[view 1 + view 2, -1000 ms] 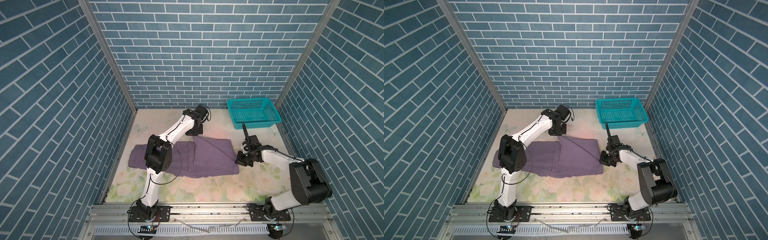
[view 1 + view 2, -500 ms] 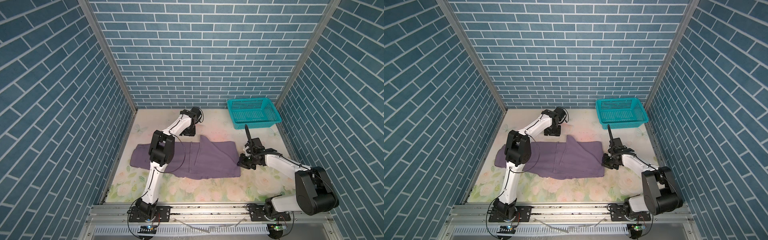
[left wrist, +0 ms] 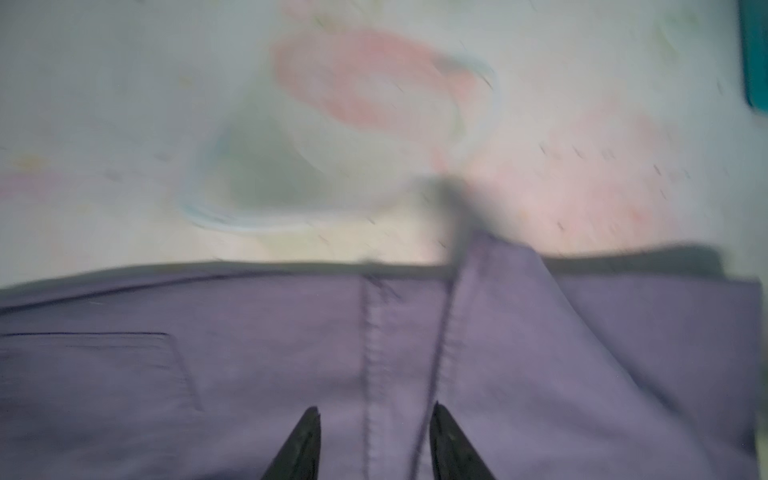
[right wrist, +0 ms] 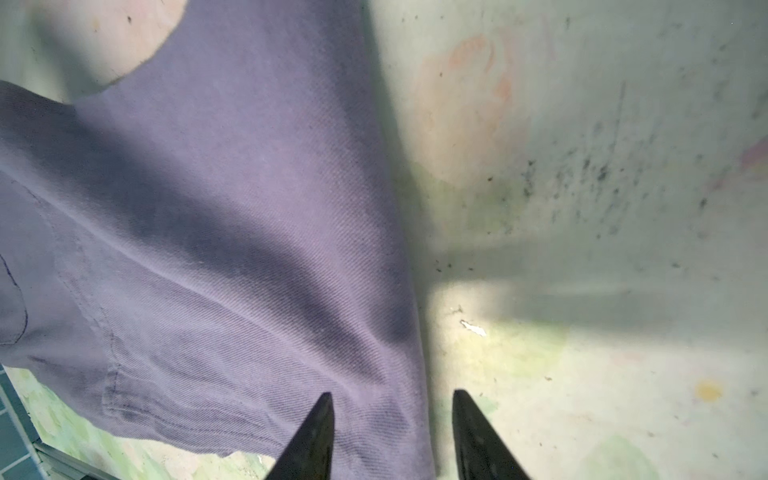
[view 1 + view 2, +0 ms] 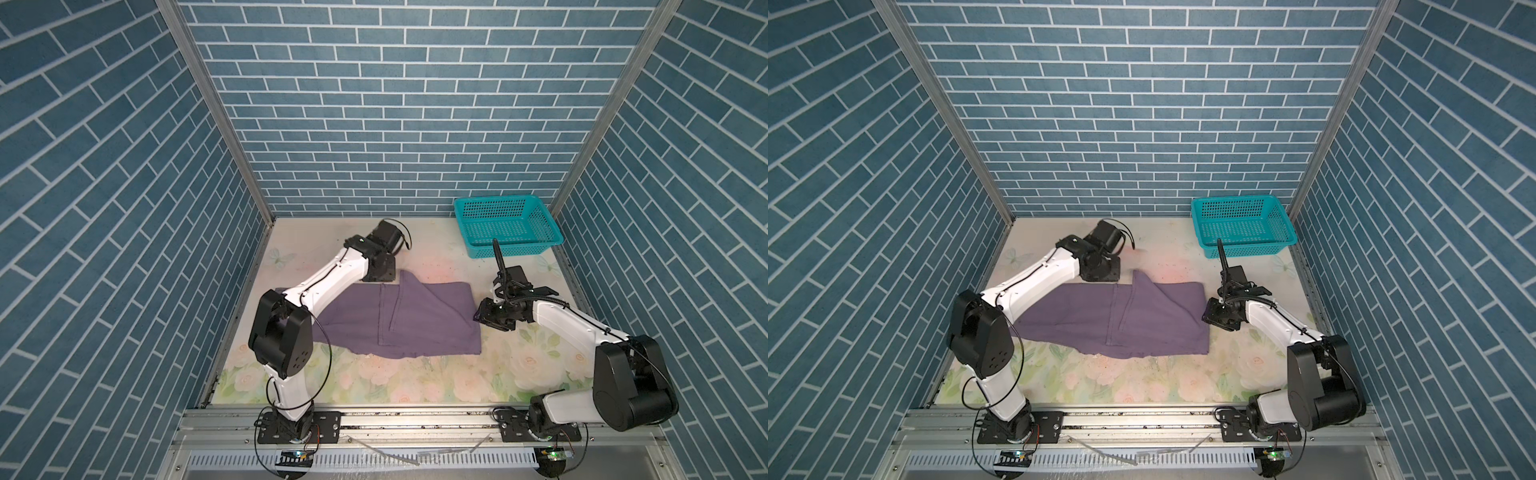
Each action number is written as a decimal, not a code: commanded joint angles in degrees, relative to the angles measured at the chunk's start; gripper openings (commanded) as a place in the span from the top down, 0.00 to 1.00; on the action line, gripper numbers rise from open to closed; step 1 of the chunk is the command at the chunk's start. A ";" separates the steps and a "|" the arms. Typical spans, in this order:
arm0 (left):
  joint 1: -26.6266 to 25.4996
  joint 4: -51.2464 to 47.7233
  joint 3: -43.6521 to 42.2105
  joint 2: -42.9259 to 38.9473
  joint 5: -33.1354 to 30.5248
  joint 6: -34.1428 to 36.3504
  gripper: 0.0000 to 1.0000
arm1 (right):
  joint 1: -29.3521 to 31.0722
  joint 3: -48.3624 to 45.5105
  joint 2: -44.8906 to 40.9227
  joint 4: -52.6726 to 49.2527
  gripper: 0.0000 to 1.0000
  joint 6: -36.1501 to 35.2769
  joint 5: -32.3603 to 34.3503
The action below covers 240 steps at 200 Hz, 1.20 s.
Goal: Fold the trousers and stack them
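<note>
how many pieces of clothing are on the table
1. The trousers lie folded across the middle of the table; the left arm hides part of them. The basket at back right looks empty.

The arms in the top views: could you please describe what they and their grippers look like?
The left arm and right arm have white link shells with bulky black joint housings and thin black cables running along them. The left gripper and right gripper end in slim, black, pointed fingers.
</note>
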 commanded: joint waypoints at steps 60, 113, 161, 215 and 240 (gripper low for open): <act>-8.87 5.64 -16.35 -0.94 7.22 -10.33 0.50 | -1.46 7.20 -1.77 -5.63 0.59 -2.28 -1.61; -9.05 8.18 -18.02 2.00 6.09 -12.55 0.50 | -1.91 7.35 -1.95 -5.85 0.59 -2.09 -2.27; -8.89 3.40 -13.60 1.29 2.26 -11.96 0.99 | -2.25 6.80 -2.75 -6.17 0.59 -2.09 -1.93; -8.72 -9.47 -9.64 -6.95 -4.08 -11.92 1.00 | -2.36 5.53 -1.57 -3.67 0.60 -1.04 -4.20; -9.03 -11.19 -12.34 -10.57 -3.76 -14.12 1.00 | -2.36 5.44 -1.00 -3.40 0.60 -1.19 -4.98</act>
